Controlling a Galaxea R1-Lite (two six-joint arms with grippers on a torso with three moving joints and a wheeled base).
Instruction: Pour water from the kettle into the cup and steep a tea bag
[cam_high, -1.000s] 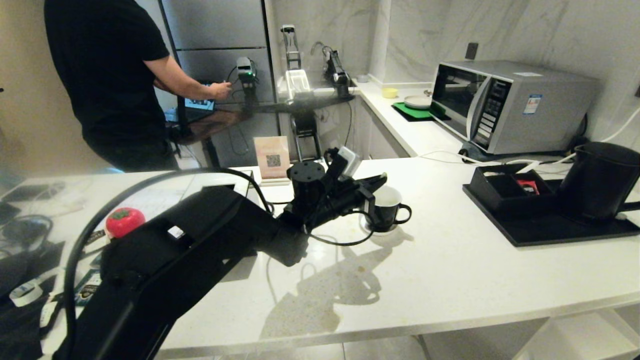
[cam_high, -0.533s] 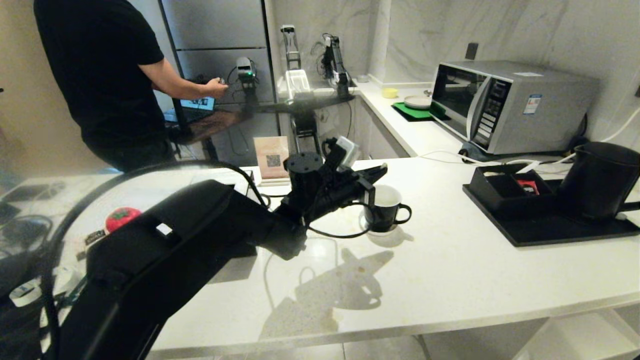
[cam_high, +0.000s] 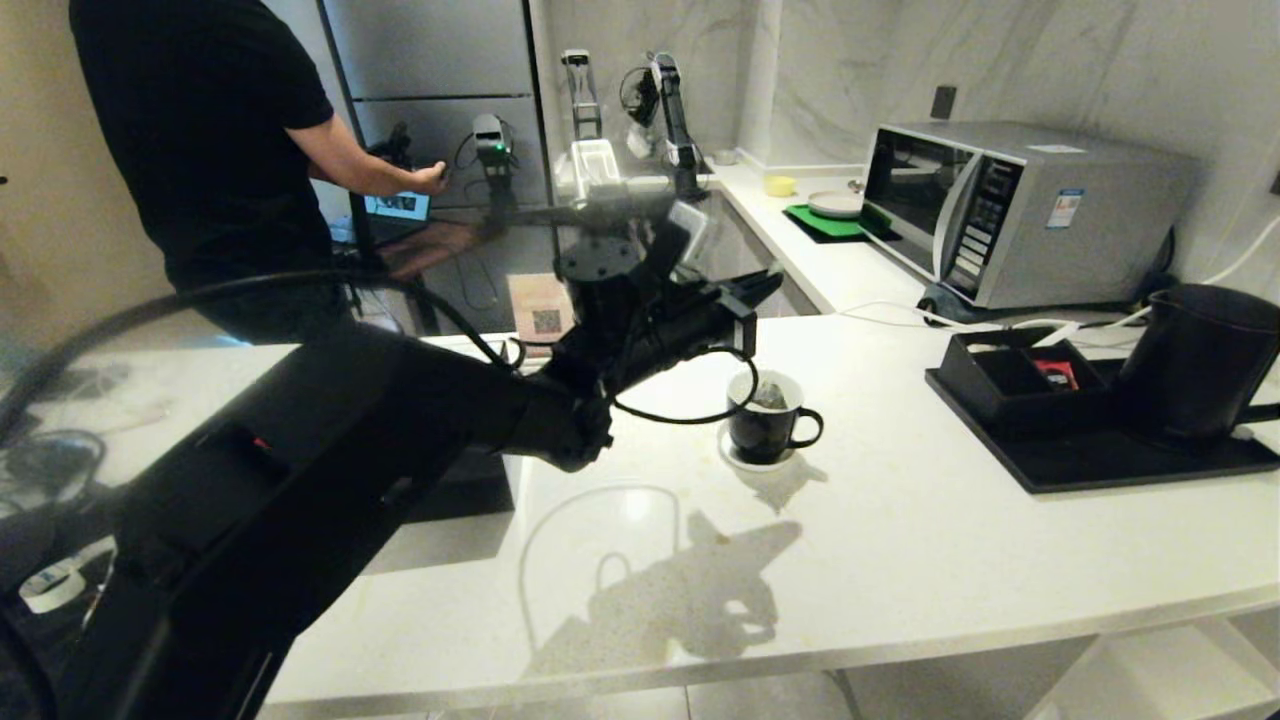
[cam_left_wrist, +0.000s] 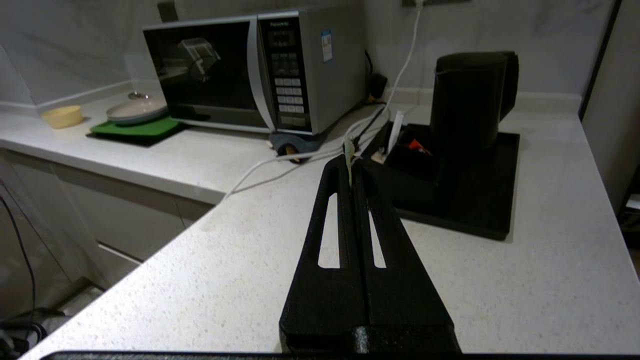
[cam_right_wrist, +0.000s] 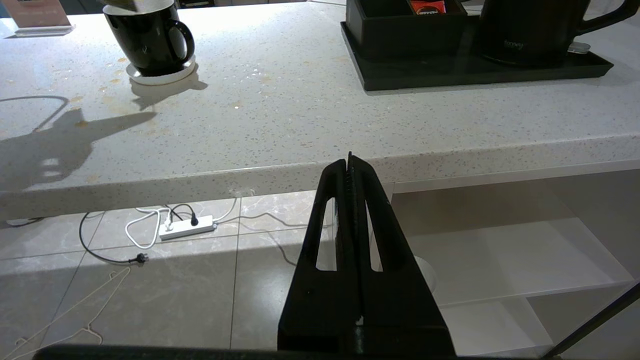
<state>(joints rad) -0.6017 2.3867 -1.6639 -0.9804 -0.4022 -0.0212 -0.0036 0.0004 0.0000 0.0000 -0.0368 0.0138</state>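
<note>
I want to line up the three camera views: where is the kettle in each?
Head view: kettle at far right, on the black tray.
Left wrist view: kettle upper right, on the tray.
Right wrist view: kettle top right corner, on the tray.
Shared landmark: the black tray.

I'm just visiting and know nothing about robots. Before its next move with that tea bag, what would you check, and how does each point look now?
1. Left tool shut on the pale green tag: ok.
2. Tea bag hanging at the cup's mouth, not beside it: ok.
3. Cup upright on its saucer: ok.
4. Water in the cup: cannot tell.
5. Kettle upright on the black tray, apart from the cup: ok.
6. Right tool shut, below the counter edge, away from the cup: ok.
</note>
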